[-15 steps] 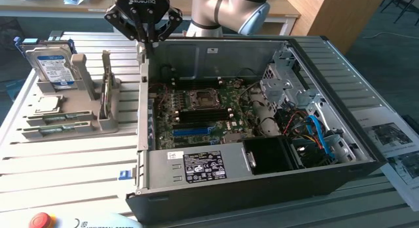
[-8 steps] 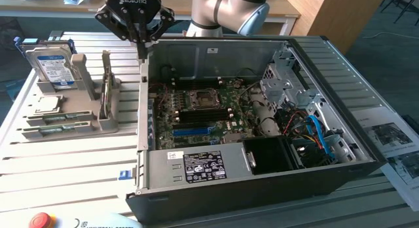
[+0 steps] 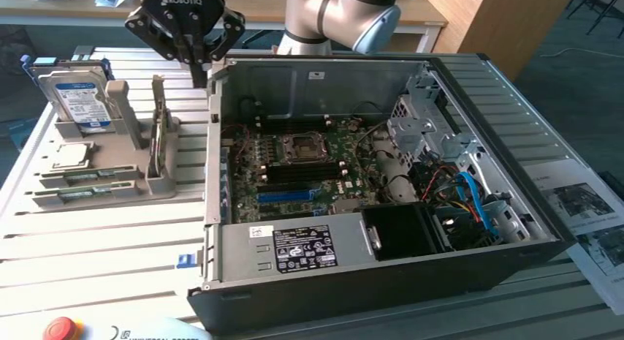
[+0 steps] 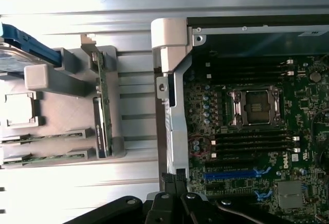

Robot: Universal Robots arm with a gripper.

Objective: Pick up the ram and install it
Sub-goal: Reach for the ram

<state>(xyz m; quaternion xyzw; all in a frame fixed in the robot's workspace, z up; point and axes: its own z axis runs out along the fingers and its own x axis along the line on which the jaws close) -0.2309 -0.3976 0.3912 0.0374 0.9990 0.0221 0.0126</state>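
Observation:
Two green ram sticks (image 3: pixel 86 176) stand on edge in slots at the front of a grey holder (image 3: pixel 117 146), left of the open computer case (image 3: pixel 390 281). In the wrist view the ram sticks (image 4: pixel 43 137) stand in the holder's slots. My gripper (image 3: pixel 200 78) hangs above the case's left wall near its back corner, well behind the ram. Its black fingers are shut with nothing between them. In the wrist view the gripper (image 4: pixel 177 182) shows over the case wall. The motherboard (image 3: pixel 312 172) has black memory slots (image 4: pixel 252 142) on either side of the processor socket (image 4: pixel 255 106).
The holder also carries a hard drive (image 3: pixel 76 95) standing upright, a silver processor chip (image 3: pixel 70 156) and an expansion card (image 3: pixel 158 131) on edge. Cables and a drive cage (image 3: pixel 429 135) fill the case's right side. Papers (image 3: pixel 585 208) lie at the exterior view's right.

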